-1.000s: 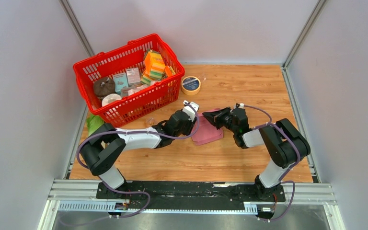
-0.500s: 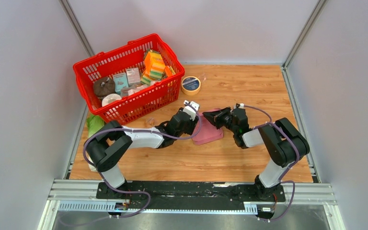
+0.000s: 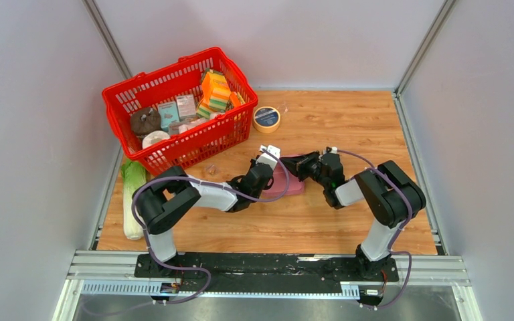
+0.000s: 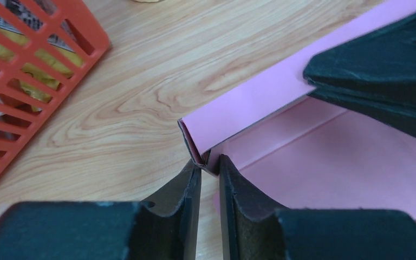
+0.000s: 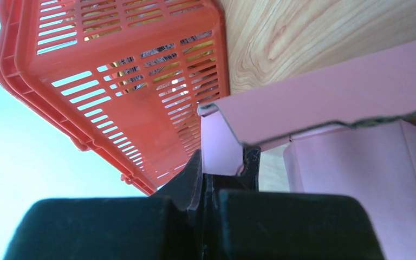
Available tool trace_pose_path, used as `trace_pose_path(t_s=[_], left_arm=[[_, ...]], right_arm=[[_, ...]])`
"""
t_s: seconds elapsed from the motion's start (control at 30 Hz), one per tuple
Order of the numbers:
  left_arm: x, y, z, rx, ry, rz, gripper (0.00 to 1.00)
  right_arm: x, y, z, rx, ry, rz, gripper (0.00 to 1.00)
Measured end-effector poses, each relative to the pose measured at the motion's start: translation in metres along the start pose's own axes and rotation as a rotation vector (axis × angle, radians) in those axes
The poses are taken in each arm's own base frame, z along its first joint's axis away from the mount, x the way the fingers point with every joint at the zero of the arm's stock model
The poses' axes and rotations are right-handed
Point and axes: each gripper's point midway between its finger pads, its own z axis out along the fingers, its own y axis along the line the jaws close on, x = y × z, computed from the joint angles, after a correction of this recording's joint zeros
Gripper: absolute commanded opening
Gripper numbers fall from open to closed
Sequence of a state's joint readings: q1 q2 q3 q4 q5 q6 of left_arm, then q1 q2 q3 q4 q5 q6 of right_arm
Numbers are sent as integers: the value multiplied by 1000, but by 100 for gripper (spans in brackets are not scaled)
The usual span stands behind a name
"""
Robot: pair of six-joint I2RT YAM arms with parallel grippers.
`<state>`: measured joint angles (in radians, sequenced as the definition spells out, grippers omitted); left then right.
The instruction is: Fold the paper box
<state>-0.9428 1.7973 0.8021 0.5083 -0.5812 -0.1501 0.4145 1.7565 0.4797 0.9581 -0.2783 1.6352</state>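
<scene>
The paper box [image 3: 292, 182], a plain pink card part-folded, lies on the wooden table between both arms. In the left wrist view one long flap [image 4: 260, 97] stands folded up from the flat panel [image 4: 330, 179]. My left gripper [image 4: 210, 162] has its jaws drawn narrow on the near corner of that fold, a slim gap showing behind the tips. From the top it sits at the card's left edge [image 3: 272, 175]. My right gripper [image 5: 223, 165] is shut on the flap's end tab [image 5: 220, 143], holding the flap [image 5: 325, 97] raised. Its black fingers [image 4: 379, 70] clamp the far end.
A red basket [image 3: 174, 146] with packs and cartons stands at the back left, close to the card [image 5: 141, 81]. A yellow tape roll [image 3: 266, 118] lies behind the box. A green vegetable [image 3: 132, 194] lies along the left wall. Grey walls enclose the table.
My left arm has moved only slightly and its jaws have widened, then narrowed onto the fold's corner. The right gripper stayed nearly in place, still holding the flap.
</scene>
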Motion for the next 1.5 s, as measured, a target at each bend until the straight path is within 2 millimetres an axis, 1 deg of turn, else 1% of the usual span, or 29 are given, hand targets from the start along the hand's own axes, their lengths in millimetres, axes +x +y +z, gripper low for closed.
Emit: trace_pose_path(t_s=[0.03, 0.1, 0.23, 0.3, 0.4, 0.43, 0.47, 0.57, 0.63, 0.83, 0.93, 1.27, 1.5], left_arm=[[0, 1, 1, -13, -2, -1, 21], [-2, 5, 2, -39, -7, -5, 21], [-5, 9, 4, -71, -16, -8, 25], [-7, 9, 5, -82, -17, -9, 25], [-6, 10, 8, -100, -5, -3, 19], [-7, 9, 10, -108, -3, -6, 13], [-7, 10, 11, -121, 2, -11, 11], [-13, 11, 16, -165, 7, -40, 3], [-16, 12, 17, -192, 10, -55, 0], [-22, 8, 19, -298, 38, -69, 0], [-24, 5, 19, -312, 51, -87, 0], [-16, 3, 15, -315, 76, -115, 0], [-11, 3, 9, -346, 102, -182, 0]], right_arm=[[1, 0, 0, -2, 2, 2, 0], [3, 1, 0, -5, 6, 8, 0], [3, 2, 0, -11, 4, 16, 0], [2, 3, 0, -14, -2, 19, 0], [4, 3, -1, -13, -8, 18, 0], [4, 3, -1, -14, -9, 17, 0], [3, 2, -2, -13, -15, 17, 0], [0, 3, -3, -17, -34, 18, 0], [-1, 4, -4, -22, -46, 20, 0], [-1, 5, -11, -33, -99, 28, 0], [-2, 6, -15, -31, -117, 22, 0], [2, 3, -17, -3, -114, -7, 0], [8, 1, -18, 15, -106, -9, 0]])
